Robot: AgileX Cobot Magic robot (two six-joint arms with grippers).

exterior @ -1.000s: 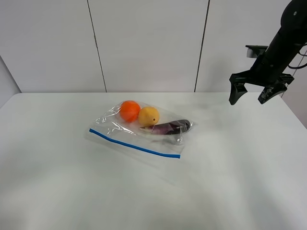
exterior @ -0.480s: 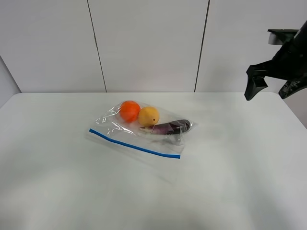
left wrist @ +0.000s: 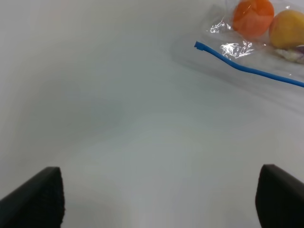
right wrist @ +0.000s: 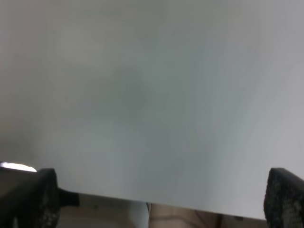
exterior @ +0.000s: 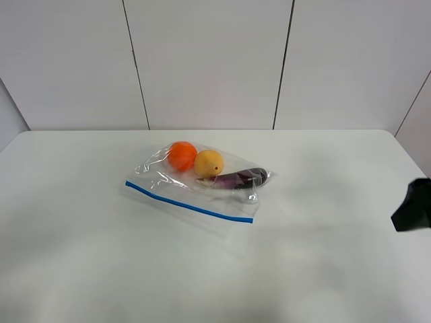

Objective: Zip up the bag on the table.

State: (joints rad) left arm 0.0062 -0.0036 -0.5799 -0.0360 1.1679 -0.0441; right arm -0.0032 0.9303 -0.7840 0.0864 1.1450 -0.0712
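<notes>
The clear bag point(exterior: 202, 182) lies flat in the middle of the white table point(exterior: 101, 256). Its blue zip strip point(exterior: 188, 202) runs along the near edge. An orange point(exterior: 182, 155), a yellow pear point(exterior: 209, 163) and a purple eggplant point(exterior: 237, 179) show through it. In the left wrist view the zip strip point(left wrist: 247, 69), orange point(left wrist: 253, 16) and pear point(left wrist: 287, 28) lie well away from my left gripper point(left wrist: 157, 197), which is open and empty. My right gripper point(right wrist: 156, 198) is open and empty over bare table near an edge, far from the bag. Only a black part of the right arm point(exterior: 412, 205) shows at the right edge.
White wall panels point(exterior: 209, 60) stand behind the table. In the right wrist view the table's edge point(right wrist: 142, 195) runs close to the fingertips, with floor beyond it. The left arm is out of the exterior view.
My right arm has moved from high at the back right down and out toward the right edge of the exterior view. The bag has not moved.
</notes>
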